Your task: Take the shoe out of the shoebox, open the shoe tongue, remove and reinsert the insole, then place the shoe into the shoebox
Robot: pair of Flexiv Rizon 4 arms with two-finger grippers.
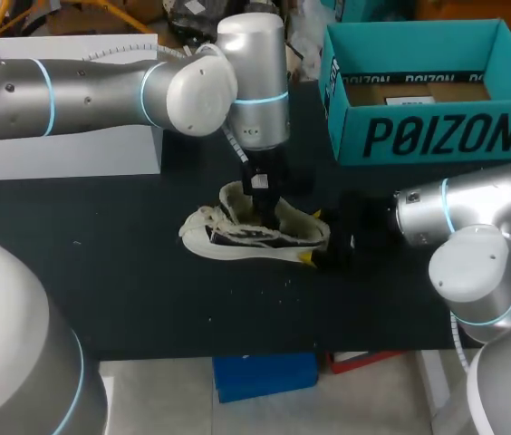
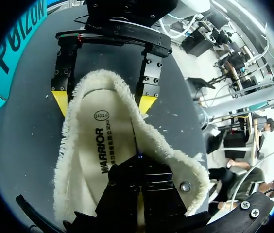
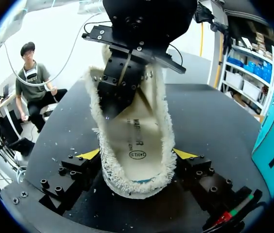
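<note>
The shoe (image 1: 237, 237) is out of the shoebox (image 1: 437, 136) and lies on the dark surface (image 1: 129, 272). Its heel sits between the fingers of the right pincer (image 3: 136, 154). Both yellow tips press the fleecy collar from opposite sides, so that pincer is clamped on the shoe. The left pincer (image 2: 138, 170) comes down from above into the shoe's opening with its fingers together, ahead of the right pincer's tips. The insole (image 2: 95, 155) lies flat inside the shoe, under the left pincer and reaching back to the heel.

I judge the insole step to be in hand, with the right arm bracing the shoe while the left works inside. Next the left pincer needs a sure pinch on an insole edge and a lift along the shoe's length while the heel stays held.

The left pincer's yellow tips are hidden in the shoe, so I cannot tell whether it grips the insole or only touches it. Its body is beside the tongue. The shoebox stands well apart from both pincers, and its floor is only partly visible.
</note>
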